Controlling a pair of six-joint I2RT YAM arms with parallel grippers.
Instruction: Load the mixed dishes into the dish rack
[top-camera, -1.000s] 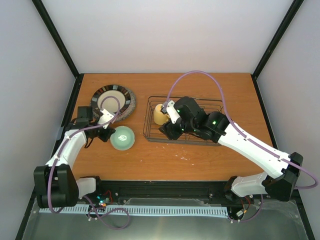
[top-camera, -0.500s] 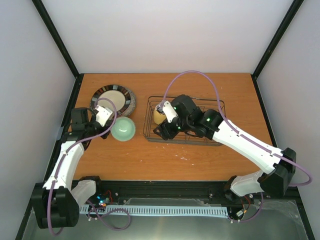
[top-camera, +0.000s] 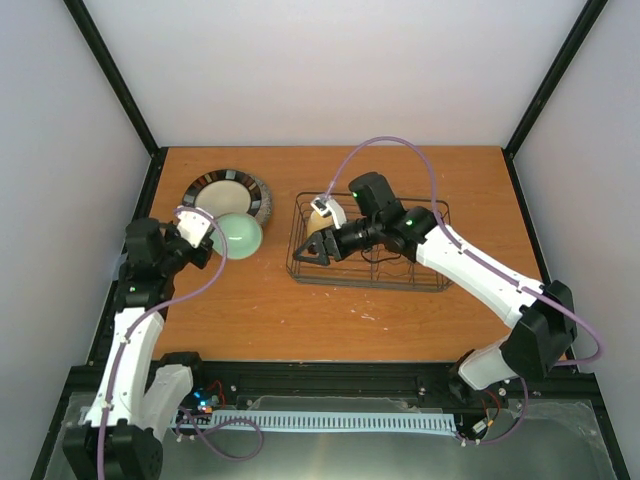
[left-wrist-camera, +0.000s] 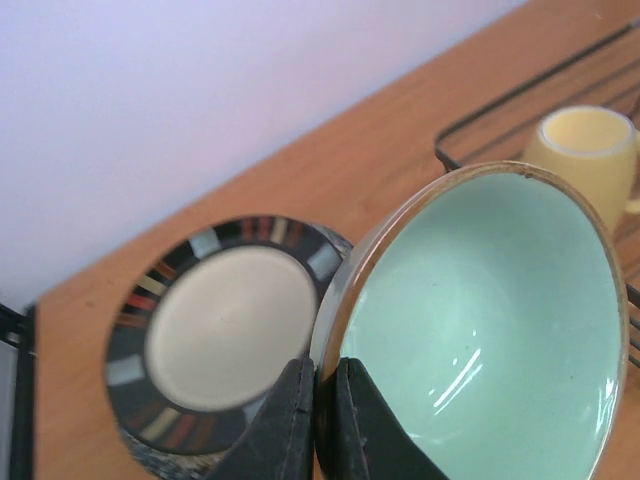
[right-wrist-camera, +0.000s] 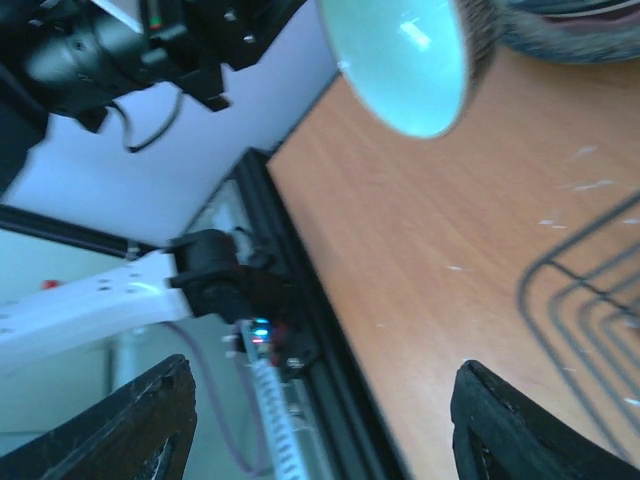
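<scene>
My left gripper (left-wrist-camera: 325, 395) is shut on the rim of the pale mint-green bowl (left-wrist-camera: 490, 320), one finger inside and one outside. The bowl (top-camera: 237, 232) is held tilted above the table, just in front of the plates. The cream plate with the dark striped rim (top-camera: 226, 193) tops a stack at the back left. A yellow mug (left-wrist-camera: 585, 150) stands in the left end of the black wire dish rack (top-camera: 420, 270). My right gripper (top-camera: 308, 251) hangs open over the rack's left edge, pointing left, with nothing between its fingers (right-wrist-camera: 130, 425).
A speckled grey rim (top-camera: 263, 207) shows under the cream plate. The black frame rail (right-wrist-camera: 300, 300) runs along the table's near edge. Bare wooden tabletop (top-camera: 330, 315) lies in front of the rack and bowl.
The left arm has lifted the bowl off the table and carried it back toward the plates. The right gripper has swung left, away from the mug, and opened wider.
</scene>
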